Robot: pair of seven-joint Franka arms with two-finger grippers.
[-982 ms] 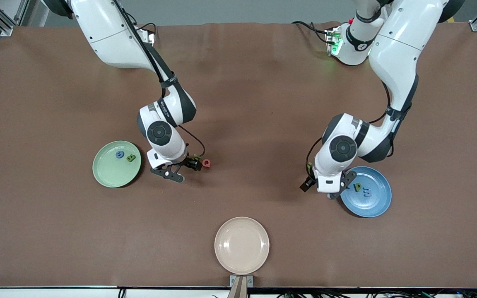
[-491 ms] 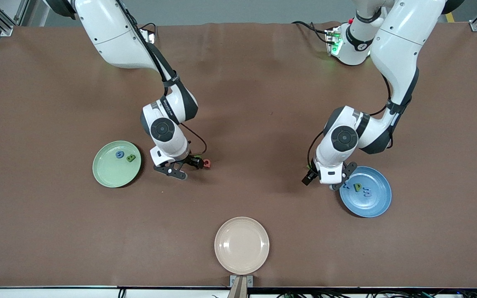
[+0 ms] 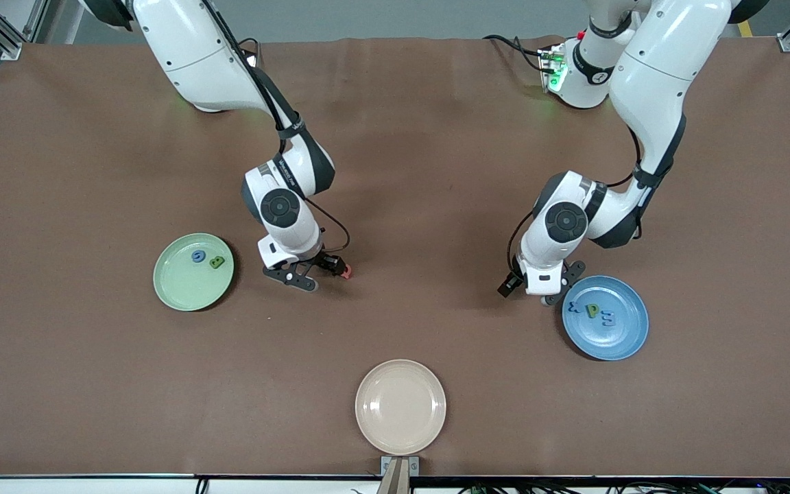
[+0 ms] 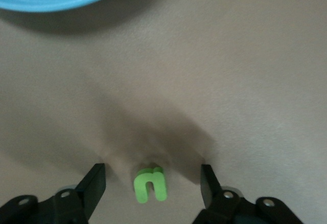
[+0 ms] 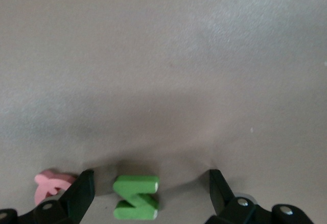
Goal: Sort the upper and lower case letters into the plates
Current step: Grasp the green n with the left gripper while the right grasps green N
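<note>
A green letter (image 4: 150,184) is straddled by the spread left gripper (image 4: 152,185) at the blue plate's (image 3: 625,336) ten o'clock, while another green letter (image 5: 135,197) is straddled by the spread right gripper (image 5: 148,193).

The surface (image 3: 409,158) is plain matte brown. One plate (image 3: 193,272) is pale green, carrying a blue letter (image 3: 197,256) and a darker green letter (image 3: 217,262). The other plate (image 3: 605,318) is blue, with two blue letters (image 3: 607,318) and a green-yellow one (image 3: 592,311). The third plate (image 3: 400,407) is cream-beige, unpatterned. Between the black fingers (image 4: 94,183) in the left wrist view lies a bright lime letter (image 4: 150,184). In the right wrist view, a mid-green letter (image 5: 135,197) lies between black fingers (image 5: 82,191), beside a pinkish-red letter (image 5: 51,184). Both arms (image 3: 196,55) are white with black joints.
</note>
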